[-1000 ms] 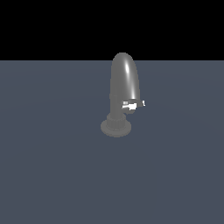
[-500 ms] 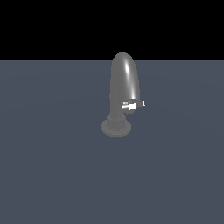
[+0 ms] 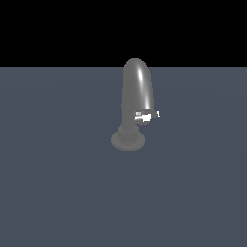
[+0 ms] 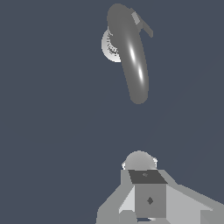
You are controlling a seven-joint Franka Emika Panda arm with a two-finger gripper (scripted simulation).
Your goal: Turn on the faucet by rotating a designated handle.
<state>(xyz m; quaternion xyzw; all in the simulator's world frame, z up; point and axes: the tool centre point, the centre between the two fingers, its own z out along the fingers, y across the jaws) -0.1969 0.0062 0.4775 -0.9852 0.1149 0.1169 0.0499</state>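
The faucet [image 3: 136,91] is a glossy grey arch standing upright on a round stepped base [image 3: 128,140] on the flat grey floor. Its handle [image 3: 147,116], a small bright white lever, juts out low on the body toward the exterior view's right. The wrist view looks down on the faucet [image 4: 133,57] from above and some way off, with the handle [image 4: 143,25] showing as a short grey stub near the base end. Gripper fingers show at the bottom edge of the wrist view, and nothing touches the faucet.
A grey floor [image 3: 58,193] spreads all around the faucet. Pale grey blocky parts of the robot arm [image 4: 148,197] fill one edge of the wrist view, well apart from the faucet.
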